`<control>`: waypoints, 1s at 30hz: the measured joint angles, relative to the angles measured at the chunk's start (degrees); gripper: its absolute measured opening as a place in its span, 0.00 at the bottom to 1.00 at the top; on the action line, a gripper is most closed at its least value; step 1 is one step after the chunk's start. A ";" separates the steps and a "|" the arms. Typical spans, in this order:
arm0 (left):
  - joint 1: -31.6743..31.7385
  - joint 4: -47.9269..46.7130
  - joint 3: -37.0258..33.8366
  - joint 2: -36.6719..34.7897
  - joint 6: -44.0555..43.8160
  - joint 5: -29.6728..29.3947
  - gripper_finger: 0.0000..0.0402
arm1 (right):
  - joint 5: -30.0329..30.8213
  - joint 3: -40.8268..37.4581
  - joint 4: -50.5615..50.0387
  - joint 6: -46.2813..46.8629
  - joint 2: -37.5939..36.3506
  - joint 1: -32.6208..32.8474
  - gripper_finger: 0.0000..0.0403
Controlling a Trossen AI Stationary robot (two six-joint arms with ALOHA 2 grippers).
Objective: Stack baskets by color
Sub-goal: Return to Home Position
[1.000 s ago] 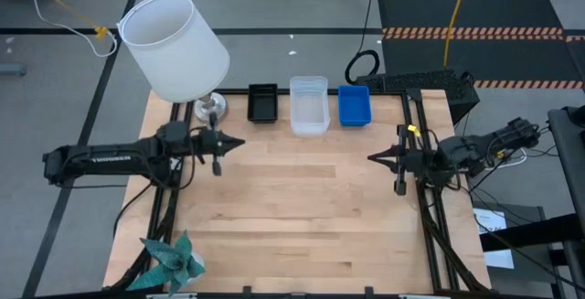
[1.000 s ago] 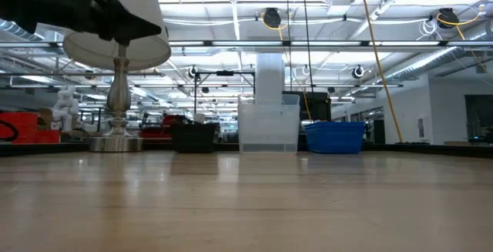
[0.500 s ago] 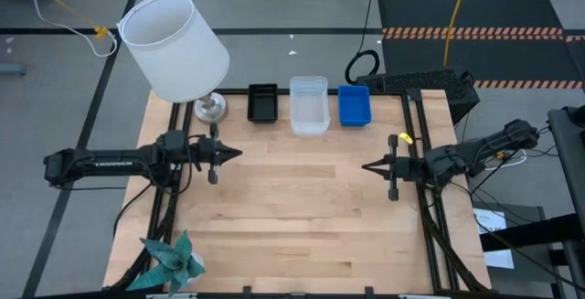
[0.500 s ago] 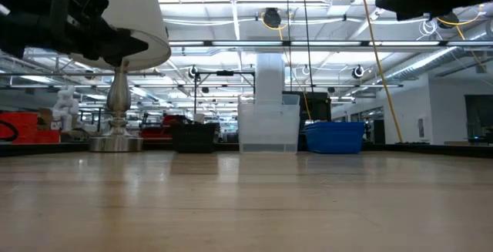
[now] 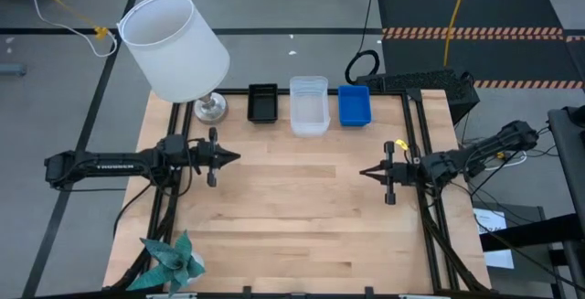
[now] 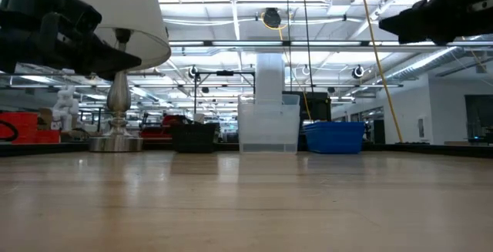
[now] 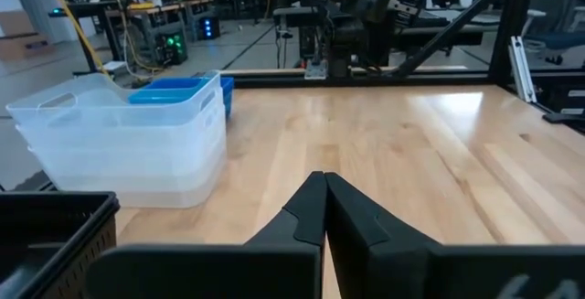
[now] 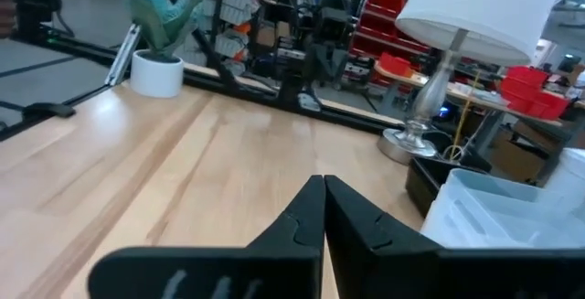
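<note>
You look done: black stack, clear stack and blue stack sit in a row at the table's far edge. Left gripper and right gripper hover mid-table, well apart from the stacks — both closed tight, holding nothing — so only parking the arms seems left.

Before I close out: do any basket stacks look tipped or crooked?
Nothing stands out. The black plastic bin stack, clear translucent bin stack and bright blue bin stack stand upright in a row at the table's far edge.

Closed right end effector over wooden table
</note>
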 joint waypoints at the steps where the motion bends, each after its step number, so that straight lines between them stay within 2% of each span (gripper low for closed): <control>1: 0.00 -0.07 0.00 0.02 0.00 0.00 0.02 | -0.95 -0.53 0.00 -0.12 -0.29 0.00 0.00; 3: 0.00 -0.17 0.00 0.02 -0.11 0.00 0.02 | -2.67 -1.51 0.00 -1.16 -0.99 0.02 0.00; 12: 0.00 -0.19 0.00 0.02 0.71 0.02 0.02 | -2.63 -2.89 -0.91 -1.45 -6.37 0.02 0.00; 21: 0.07 -0.17 0.00 0.02 2.27 -0.07 0.02 | -2.71 -2.91 -6.09 -1.27 -12.25 0.04 0.00; 30: 0.28 0.23 0.02 0.04 2.71 -0.31 0.03 | -9.94 -5.31 -4.39 -1.56 -17.15 0.04 0.00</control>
